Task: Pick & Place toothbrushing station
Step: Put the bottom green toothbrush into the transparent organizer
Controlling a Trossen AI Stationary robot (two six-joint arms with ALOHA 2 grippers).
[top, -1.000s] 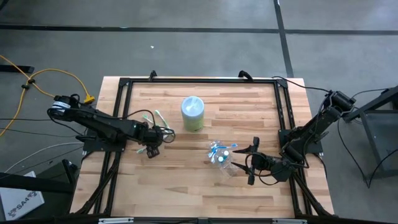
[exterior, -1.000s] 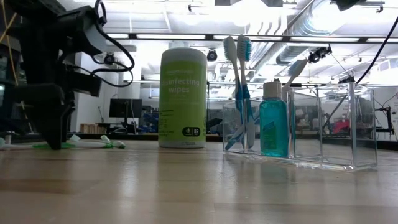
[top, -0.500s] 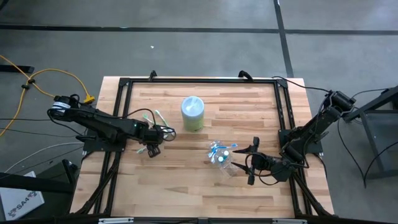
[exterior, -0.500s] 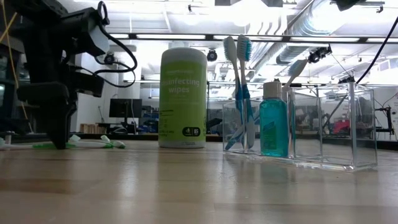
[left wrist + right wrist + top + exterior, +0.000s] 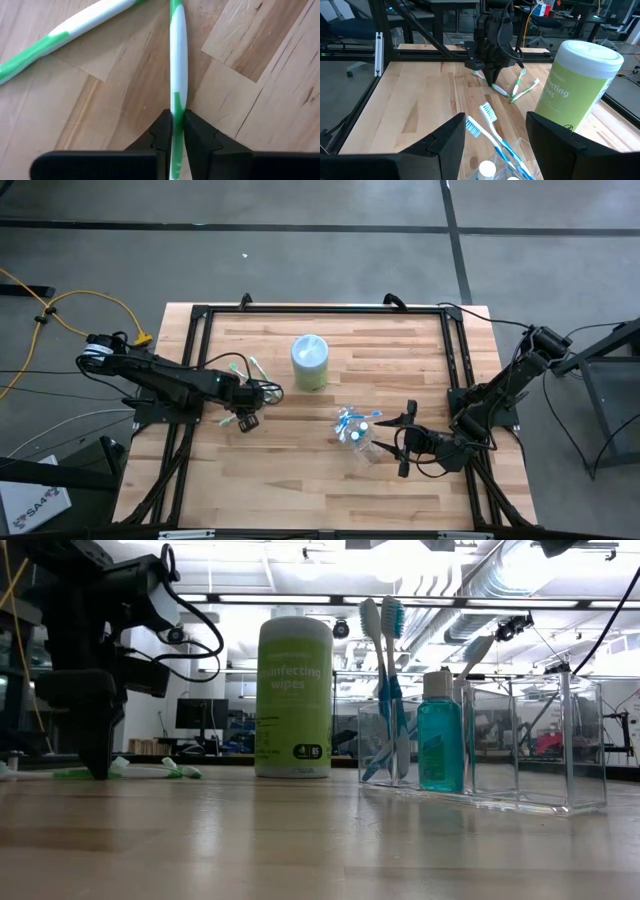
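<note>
My left gripper [image 5: 245, 418] stands at the table's left, pointing steeply down, shut on a green-white toothbrush [image 5: 177, 60] that lies flat on the wood. A second green-white toothbrush [image 5: 65, 33] lies beside it. The clear plastic container [image 5: 360, 435] stands right of the table's middle, with blue-white toothbrushes [image 5: 385, 680] and a teal bottle [image 5: 440, 745] upright in it. My right gripper [image 5: 495, 145] hangs open just right of the container, touching nothing. My left gripper pinches the toothbrush's handle [image 5: 176, 102] between its two fingers, at a green band of the handle. The fingers come from above, pointing down, and lie across the handle. The toothbrush lies flat on the table.
A green canister of wipes [image 5: 310, 363] stands upright at the table's far middle, between the toothbrushes and the container. More green-white toothbrushes [image 5: 250, 368] lie left of it. A black frame [image 5: 200, 315] runs round the table's edges. Bare wood lies along the near edge.
My left gripper has shut on the green-white toothbrush's handle without moving from its place. The toothbrush still lies flat on the table.
</note>
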